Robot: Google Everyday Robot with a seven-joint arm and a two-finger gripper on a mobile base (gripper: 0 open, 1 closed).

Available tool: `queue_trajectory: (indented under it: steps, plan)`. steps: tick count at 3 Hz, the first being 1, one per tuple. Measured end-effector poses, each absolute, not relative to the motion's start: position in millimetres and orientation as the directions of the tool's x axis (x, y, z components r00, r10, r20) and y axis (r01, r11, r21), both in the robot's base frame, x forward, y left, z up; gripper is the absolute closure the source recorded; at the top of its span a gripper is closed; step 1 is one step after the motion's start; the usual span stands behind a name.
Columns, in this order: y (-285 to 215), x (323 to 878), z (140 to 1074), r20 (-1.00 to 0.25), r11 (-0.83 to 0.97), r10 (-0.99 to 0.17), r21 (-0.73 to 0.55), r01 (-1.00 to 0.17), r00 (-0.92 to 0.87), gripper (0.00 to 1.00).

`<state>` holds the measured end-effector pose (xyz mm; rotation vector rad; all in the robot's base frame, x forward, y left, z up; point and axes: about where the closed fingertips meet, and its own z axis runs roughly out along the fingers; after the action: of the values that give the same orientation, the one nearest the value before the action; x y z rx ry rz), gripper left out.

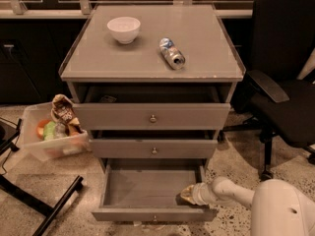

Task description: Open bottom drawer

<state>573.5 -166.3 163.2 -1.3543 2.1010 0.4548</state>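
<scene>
The bottom drawer (153, 214) of the grey cabinet is pulled far out, showing its plain grey inside (142, 187). Its small round knob (155, 219) sits at the centre of the short front. My gripper (186, 195) reaches from the white arm at the lower right into the drawer's right front corner, just behind the front panel. The middle drawer (154, 148) and the top drawer (151, 116) each stand a little way out.
A white bowl (123, 29) and a tipped can (172, 53) lie on the cabinet top. A clear bin of snacks (53, 132) stands on the floor at the left. A black office chair (285, 82) is at the right. A black stand leg (54, 205) crosses the lower left floor.
</scene>
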Motion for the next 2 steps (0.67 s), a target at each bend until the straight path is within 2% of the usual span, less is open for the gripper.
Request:
queue_trajectory:
  steps: [1, 2]
  plan:
    - [-167.8, 559.1, 160.0, -0.618, 0.388, -0.725, -0.004, -0.922, -0.303, 0.72]
    - [-167.3, 550.5, 157.1, -0.603, 0.354, -0.742, 0.019, -0.935, -0.293, 0.48]
